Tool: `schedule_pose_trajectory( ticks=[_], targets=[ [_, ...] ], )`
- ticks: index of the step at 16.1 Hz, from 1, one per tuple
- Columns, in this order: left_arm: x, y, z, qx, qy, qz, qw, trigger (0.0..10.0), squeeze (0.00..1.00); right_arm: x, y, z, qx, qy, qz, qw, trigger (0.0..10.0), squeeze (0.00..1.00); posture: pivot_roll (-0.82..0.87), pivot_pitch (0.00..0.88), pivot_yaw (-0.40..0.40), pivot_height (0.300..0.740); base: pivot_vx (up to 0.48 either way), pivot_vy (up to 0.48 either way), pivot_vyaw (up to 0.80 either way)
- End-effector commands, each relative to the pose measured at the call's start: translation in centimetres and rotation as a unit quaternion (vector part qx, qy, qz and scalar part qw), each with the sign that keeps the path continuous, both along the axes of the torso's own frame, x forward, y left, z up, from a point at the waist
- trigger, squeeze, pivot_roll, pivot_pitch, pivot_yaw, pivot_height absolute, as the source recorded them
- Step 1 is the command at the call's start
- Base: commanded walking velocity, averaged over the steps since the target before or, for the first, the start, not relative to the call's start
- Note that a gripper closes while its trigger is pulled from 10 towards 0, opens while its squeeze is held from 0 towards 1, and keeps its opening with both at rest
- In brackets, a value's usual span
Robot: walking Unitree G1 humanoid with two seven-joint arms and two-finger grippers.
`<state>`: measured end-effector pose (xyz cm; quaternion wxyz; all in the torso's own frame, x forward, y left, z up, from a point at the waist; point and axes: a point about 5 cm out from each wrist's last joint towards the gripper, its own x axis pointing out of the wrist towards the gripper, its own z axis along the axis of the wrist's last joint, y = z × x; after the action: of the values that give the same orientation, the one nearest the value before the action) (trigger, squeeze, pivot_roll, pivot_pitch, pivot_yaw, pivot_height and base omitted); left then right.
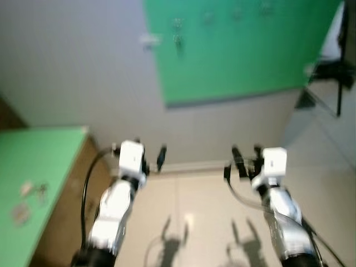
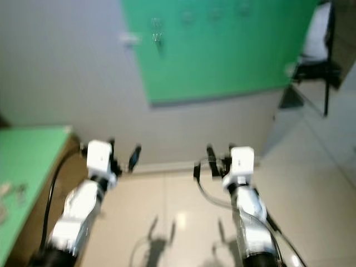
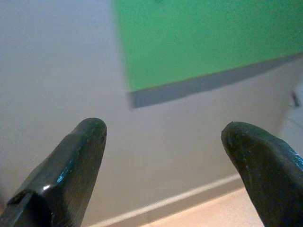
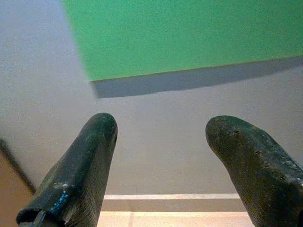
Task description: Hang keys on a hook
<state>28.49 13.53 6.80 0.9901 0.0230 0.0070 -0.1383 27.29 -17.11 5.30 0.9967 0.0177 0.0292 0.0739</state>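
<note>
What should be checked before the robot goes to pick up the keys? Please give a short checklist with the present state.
1. Left gripper open and holding nothing: ok.
2. Right gripper open and holding nothing: ok.
3. Keys lying on the green table, on the robot's left: ok, though blurred.
4. Hooks on the green board: one seems to hold something; the others cannot tell.
5. Sharp picture for aiming: not ok, head views are blurred.
</note>
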Motion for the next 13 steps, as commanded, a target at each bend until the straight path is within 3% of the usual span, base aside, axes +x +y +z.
schedule_pose_trajectory(
  ticks=[1, 5, 8, 13],
  targets=[
    [-0.33, 1.28, -0.74, 0.024, 0.013, 0.026, 0.999, 10.0, 0.00, 0.25, 1.03, 0.25, 0.005, -0.004, 0.017, 1.000, 10.0, 0.00, -0.23, 0.000, 0.111, 0.740, 0.000, 0.000, 0.00],
    [-0.67, 0.92, -0.57, 0.034, 0.006, 0.006, 0.999, 10.0, 0.00, 0.09, 1.15, 0.07, 0.006, -0.001, 0.018, 1.000, 10.0, 0.00, -0.23, 0.000, 0.112, 0.740, 0.071, 0.097, 0.00],
    [-0.60, 0.95, -0.53, 0.034, 0.005, 0.013, 0.999, 10.0, 0.00, -0.04, 1.37, -0.11, 0.007, 0.001, 0.020, 1.000, 10.0, 0.00, -0.23, 0.000, 0.116, 0.740, 0.359, 0.312, 0.00],
    [-0.34, 0.83, -0.44, 0.046, 0.007, 0.011, 0.999, 10.0, 0.00, -0.05, 1.33, -0.14, 0.006, 0.002, 0.020, 1.000, 10.0, 0.00, -0.23, 0.000, 0.116, 0.740, 0.451, 0.000, 0.00]
  ],
)
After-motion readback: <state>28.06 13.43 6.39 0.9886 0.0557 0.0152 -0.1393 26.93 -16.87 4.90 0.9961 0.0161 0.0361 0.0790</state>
